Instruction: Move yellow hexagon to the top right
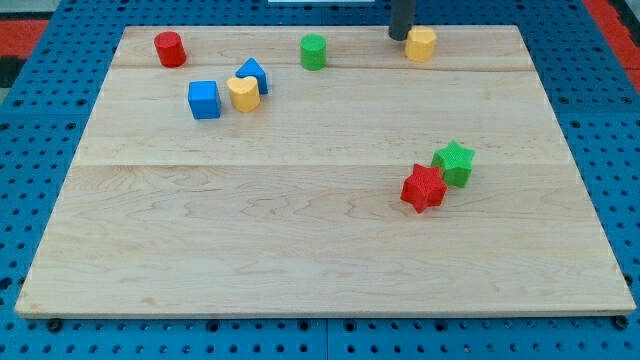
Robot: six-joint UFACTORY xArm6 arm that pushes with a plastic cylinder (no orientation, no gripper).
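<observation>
Camera view shows a pale wooden board [320, 250] that is laid on a blue perforated surface [40, 120]. At about 10 o'clock from the board's centre, a red cylinder [169, 48] is seen near the top edge. Below it and a little toward the view's right, a blue cube [204, 99], a yellow heart-like block [243, 93] and a second blue block [253, 72] are gathered, the yellow one touching the second blue one. A green cylinder [313, 51] is placed at 12 o'clock, near the top edge. At about 4 o'clock, a red star [423, 187] and a green star [454, 163] are pressed together, well apart from the rest.

The yellow hexagon [421, 44] is found at about 1 o'clock, close to the top edge, standing flat with its pale top face upward. No block is seen between it and the top right corner. No gripper is carried; the rod's tip [400, 37] is set just beside the hexagon, at its 9 o'clock side, apparently touching it.
</observation>
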